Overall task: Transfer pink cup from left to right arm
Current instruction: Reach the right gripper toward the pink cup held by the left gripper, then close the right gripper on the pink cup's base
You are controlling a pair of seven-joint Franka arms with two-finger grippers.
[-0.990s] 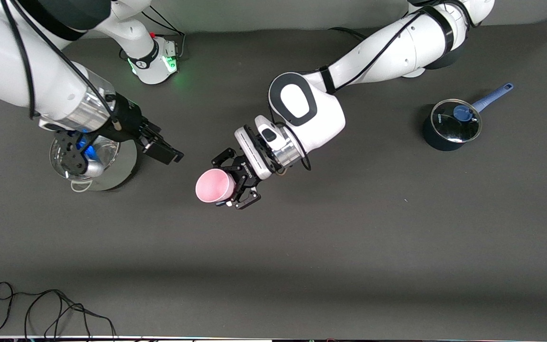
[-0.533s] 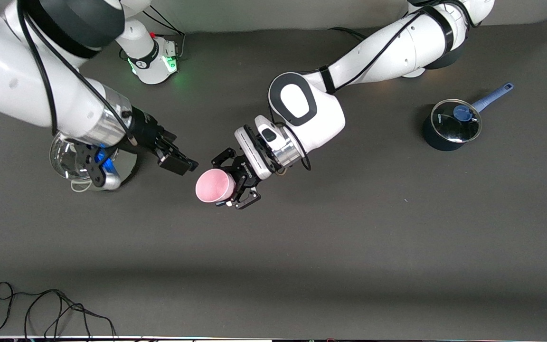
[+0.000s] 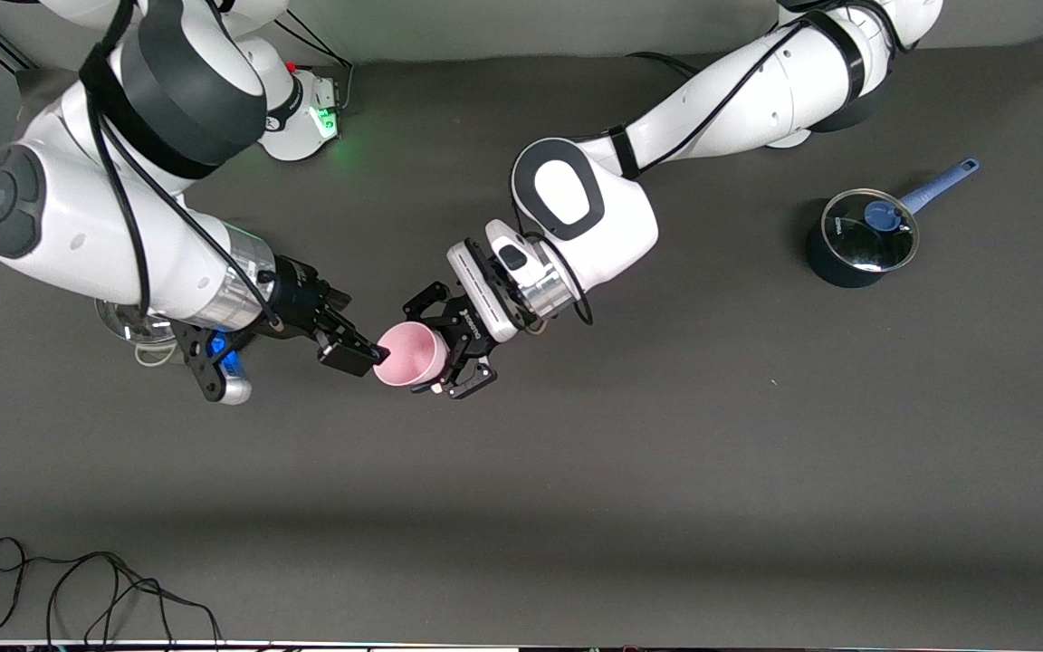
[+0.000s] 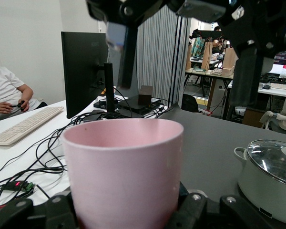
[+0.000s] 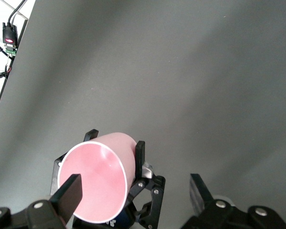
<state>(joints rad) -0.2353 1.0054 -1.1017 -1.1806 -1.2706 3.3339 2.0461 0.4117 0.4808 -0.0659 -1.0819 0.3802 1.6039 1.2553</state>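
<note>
The pink cup (image 3: pixel 406 355) is held upright above the middle of the table, its mouth facing up. My left gripper (image 3: pixel 451 351), the black linkage one, is shut on the cup's body. In the left wrist view the cup (image 4: pixel 126 171) fills the space between the left gripper's (image 4: pixel 128 212) jaws. My right gripper (image 3: pixel 360 351) is open at the cup's rim. In the right wrist view one fingertip (image 5: pixel 72 193) stands before the cup's mouth (image 5: pixel 97 181), and the other (image 5: pixel 200 191) is off to the side, clear of the cup.
A dark blue pot with glass lid and blue handle (image 3: pixel 861 240) stands toward the left arm's end. A silver pot with glass lid (image 3: pixel 128 321) is mostly hidden under the right arm; it also shows in the left wrist view (image 4: pixel 271 181). A black cable (image 3: pixel 105 589) lies at the front edge.
The right arm swung from over the silver pot toward the cup, and its open gripper now reaches the cup's rim. The left arm and the cup have not moved.
</note>
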